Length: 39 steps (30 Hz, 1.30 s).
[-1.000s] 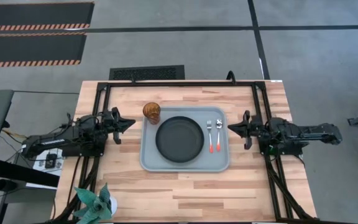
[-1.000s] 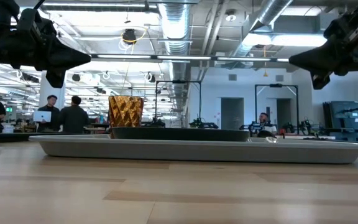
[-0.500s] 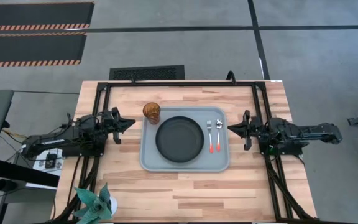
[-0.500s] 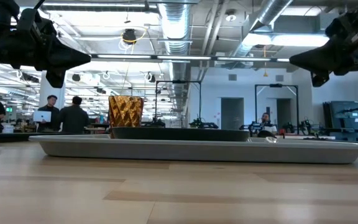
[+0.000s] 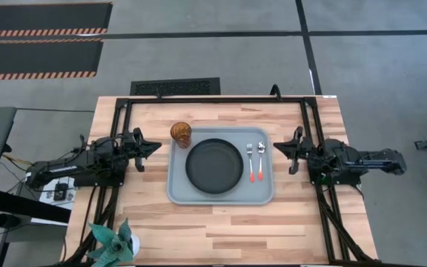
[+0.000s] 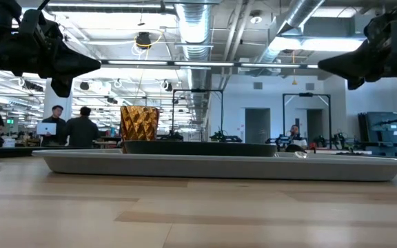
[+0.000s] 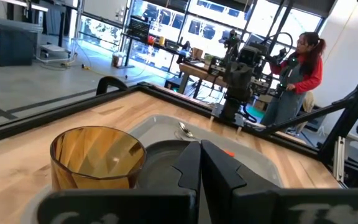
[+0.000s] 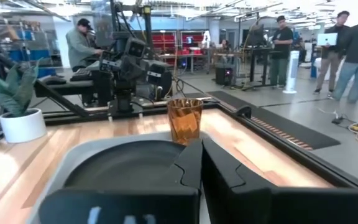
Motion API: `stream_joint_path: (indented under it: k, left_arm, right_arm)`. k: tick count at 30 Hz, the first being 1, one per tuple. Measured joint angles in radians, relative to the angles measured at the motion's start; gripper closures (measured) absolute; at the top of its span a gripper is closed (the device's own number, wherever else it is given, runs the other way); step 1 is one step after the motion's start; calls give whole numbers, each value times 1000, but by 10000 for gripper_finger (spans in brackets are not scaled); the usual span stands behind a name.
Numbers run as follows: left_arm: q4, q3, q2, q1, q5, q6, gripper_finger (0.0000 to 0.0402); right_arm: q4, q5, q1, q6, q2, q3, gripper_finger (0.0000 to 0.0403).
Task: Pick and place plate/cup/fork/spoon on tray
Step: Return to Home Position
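The grey-blue tray point(image 5: 178, 189) lies on the middle of the table. The black plate point(image 5: 213, 165) rests flat in it. The amber cup point(image 5: 181, 134) stands upright in the tray's far left corner. The fork and spoon point(image 5: 255, 159) lie side by side on the tray to the right of the plate, red handles toward the near edge; which is which I cannot tell. My left gripper point(image 5: 156, 147) hovers left of the tray, shut and empty. My right gripper point(image 5: 275, 149) hovers at the tray's right rim, shut and empty. Both are above the table in the low view.
A potted plant point(image 5: 113, 241) stands at the table's near left corner. A black frame point(image 5: 213, 99) runs along the table's far edge and down both sides. People stand in the room beyond the table point(image 6: 81, 129).
My right gripper has shifted slightly toward the table's far edge. It is still shut and above the table. Nothing on the tray has moved.
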Motion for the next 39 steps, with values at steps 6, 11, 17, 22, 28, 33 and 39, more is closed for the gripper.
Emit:
stream_joint_path:
  k: [6, 11, 17, 22, 28, 33, 39]
  left_arm:
    - [0, 0, 0, 0, 0, 0, 401]
    - [0, 0, 0, 0, 0, 0, 401]
    - [0, 0, 0, 0, 0, 0, 401]
    - [0, 0, 0, 0, 0, 0, 401]
    - [0, 0, 0, 0, 0, 0, 401]
    - [0, 0, 0, 0, 0, 0, 401]
    - [0, 0, 0, 0, 0, 0, 401]
  right_arm:
    - [-2, -3, -16, 3, 3, 0, 374]
    - [-5, -3, -16, 3, 4, 0, 376]
    - [-6, -4, -16, 4, 4, 0, 374]
    - [-6, -5, -16, 4, 4, 0, 371]
    - [-6, -5, -16, 4, 4, 0, 372]
    - [-6, -5, -16, 4, 4, 0, 370]
    - [-6, -5, -16, 5, 4, 0, 369]
